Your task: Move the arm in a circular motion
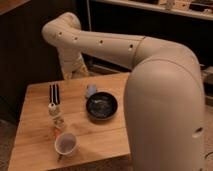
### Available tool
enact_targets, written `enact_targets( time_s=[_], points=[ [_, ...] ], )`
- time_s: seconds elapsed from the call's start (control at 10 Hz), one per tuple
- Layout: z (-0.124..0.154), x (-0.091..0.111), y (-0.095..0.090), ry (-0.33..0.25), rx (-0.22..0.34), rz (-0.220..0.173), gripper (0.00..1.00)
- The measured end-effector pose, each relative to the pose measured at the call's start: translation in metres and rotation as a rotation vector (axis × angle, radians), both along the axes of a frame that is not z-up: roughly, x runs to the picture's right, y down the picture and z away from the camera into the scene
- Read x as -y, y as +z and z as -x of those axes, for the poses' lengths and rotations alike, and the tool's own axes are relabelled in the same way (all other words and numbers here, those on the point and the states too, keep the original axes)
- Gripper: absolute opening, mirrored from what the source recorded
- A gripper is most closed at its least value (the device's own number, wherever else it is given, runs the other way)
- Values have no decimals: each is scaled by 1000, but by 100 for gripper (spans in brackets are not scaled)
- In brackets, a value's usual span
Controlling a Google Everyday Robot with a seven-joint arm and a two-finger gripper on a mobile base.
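My arm [115, 47] is big and cream-white, and it fills a lot of the view. The fat part is on the right, close to the camera. From there it goes up and to the left, past the wooden table [35, 130]. It bends at a round joint near the top left and then points down. My gripper [75, 70] is at the low end, near the back edge of the table, and I cannot tell if it is wide or narrow

A dark bowl [101, 106] sits on the table, next to the fat part of my arm. A little pale cup [90, 90] is just behind the bowl. A white cup [65, 144] is near the front. On the left a black thing [53, 93] stands up, and I cannot tell what it is
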State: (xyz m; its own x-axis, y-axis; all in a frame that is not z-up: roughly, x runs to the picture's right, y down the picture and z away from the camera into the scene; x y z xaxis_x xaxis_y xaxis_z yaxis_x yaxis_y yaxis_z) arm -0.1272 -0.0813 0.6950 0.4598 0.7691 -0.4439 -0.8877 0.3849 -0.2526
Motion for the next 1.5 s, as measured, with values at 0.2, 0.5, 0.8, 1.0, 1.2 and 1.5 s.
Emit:
enact_targets(
  time_s=[0.2, 0.5, 0.8, 1.0, 1.2, 1.5],
  points=[
    [-36, 20, 15, 59, -44, -3, 65],
    [-110, 16, 14, 166, -116, 9, 65],
    [-182, -11, -5, 254, -197, 14, 65],
    [-222, -41, -24, 299, -242, 22, 65],
    [-233, -70, -43, 304, -254, 33, 65],
    [-213, -123, -69, 246, -220, 75, 65]
  ],
)
